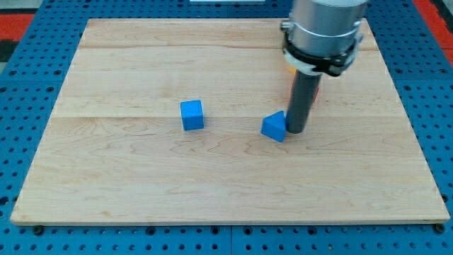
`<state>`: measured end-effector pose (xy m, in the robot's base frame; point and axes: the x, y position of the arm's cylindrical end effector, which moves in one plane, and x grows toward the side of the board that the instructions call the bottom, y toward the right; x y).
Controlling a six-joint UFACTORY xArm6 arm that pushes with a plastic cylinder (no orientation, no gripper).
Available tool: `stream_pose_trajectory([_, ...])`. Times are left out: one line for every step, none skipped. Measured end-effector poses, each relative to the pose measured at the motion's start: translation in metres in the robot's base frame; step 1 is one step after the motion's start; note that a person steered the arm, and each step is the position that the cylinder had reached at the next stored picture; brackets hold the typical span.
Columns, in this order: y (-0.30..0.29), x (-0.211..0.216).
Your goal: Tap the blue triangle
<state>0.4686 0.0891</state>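
The blue triangle (pixel 273 127) lies on the wooden board (pixel 141 184), right of the middle. My tip (pixel 295 131) stands right against its right side, touching or nearly touching it. A blue cube (pixel 192 115) sits about a hand's width to the view's left of the triangle. A red block (pixel 316 90) shows only as a sliver behind the rod, with a bit of yellow or orange (pixel 290 70) beside the arm's body; their shapes are hidden.
The board lies on a blue pegboard table (pixel 28 106). The arm's grey body (pixel 322 32) hangs over the board's upper right part and covers what is beneath it.
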Motion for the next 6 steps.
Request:
stream_pose_trajectory([-0.042, -0.001])
stream_pose_trajectory([-0.092, 0.008])
stream_pose_trajectory([-0.121, 0.009])
stream_pose_trajectory([-0.122, 0.036])
stream_pose_trajectory([-0.153, 0.063])
stream_pose_trajectory([-0.177, 0.062])
